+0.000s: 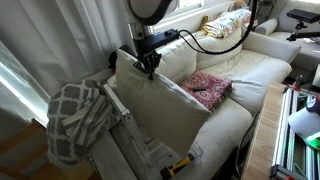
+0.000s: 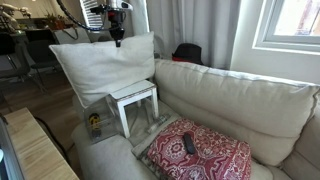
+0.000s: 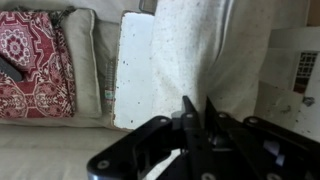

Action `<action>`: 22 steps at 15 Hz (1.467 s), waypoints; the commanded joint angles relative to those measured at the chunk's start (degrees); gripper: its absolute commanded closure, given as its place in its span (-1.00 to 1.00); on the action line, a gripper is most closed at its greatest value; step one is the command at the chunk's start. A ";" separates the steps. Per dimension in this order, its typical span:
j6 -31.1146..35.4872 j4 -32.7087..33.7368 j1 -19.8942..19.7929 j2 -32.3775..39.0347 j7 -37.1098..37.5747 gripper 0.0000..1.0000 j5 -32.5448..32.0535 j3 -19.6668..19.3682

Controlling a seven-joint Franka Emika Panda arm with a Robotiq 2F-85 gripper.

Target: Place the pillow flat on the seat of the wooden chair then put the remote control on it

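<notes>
Living-room scene, listed by size. A cream sofa (image 1: 250, 75) fills the right of both exterior views (image 2: 230, 100) and runs along the bottom of the wrist view. The pillow (image 1: 150, 100) hangs close to upright at centre frame, held by its top edge; in an exterior view (image 2: 100, 65) it sits at upper left, its face turned to the camera, and in the wrist view (image 3: 205, 50) its speckled fabric drops down the middle of the frame. The chair (image 2: 135, 93) stands just beside the sofa end, partly behind the pillow's lower right corner; whether the pillow touches the seat cannot be told. The wrist view shows the pale seat (image 3: 133, 70) left of the fabric. A grey patterned blanket (image 1: 75, 120) lies at lower left. A red cushion (image 1: 212, 85) lies flat on the sofa seat, at lower right in an exterior view (image 2: 215, 160) and upper left in the wrist view (image 3: 40, 60). The hand (image 1: 150, 62) is closed, pinching the pillow's top seam (image 2: 117, 38), fingers nearly together around the cloth (image 3: 197, 118). The remote (image 1: 200, 89) lies on the red cushion (image 2: 189, 145), well apart from the chair, and is cut off by the left edge of the wrist view (image 3: 10, 68).
</notes>
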 commanded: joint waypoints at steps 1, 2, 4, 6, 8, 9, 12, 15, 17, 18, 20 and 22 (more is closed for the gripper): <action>4.41 -6.47 -1.50 -0.02 -1.24 0.94 -1.09 -0.62; 5.22 -7.16 -1.74 0.28 -0.80 0.94 -1.20 -0.96; 6.51 -8.29 -2.30 1.09 -0.47 0.94 -0.82 -1.38; 6.27 -8.91 -2.50 2.09 0.21 0.94 -1.34 -1.98; 6.48 -8.92 -2.80 3.48 -0.27 0.94 -0.93 -1.98; 7.94 -9.31 -3.21 4.11 -1.14 0.94 0.09 -1.50; 10.99 -9.16 -3.40 6.39 -2.21 0.94 1.39 -0.68; 12.99 -8.80 -3.72 7.76 -4.04 0.94 1.26 -0.40; 12.74 -8.11 -3.54 8.16 -4.03 0.28 0.82 -0.81; 12.41 -8.12 -3.65 8.06 -4.14 0.27 0.87 -0.86; 11.42 -9.00 -3.60 6.79 -3.82 -0.03 0.18 -1.36; 11.28 -9.95 -3.70 5.60 -3.62 -0.32 -0.06 -1.69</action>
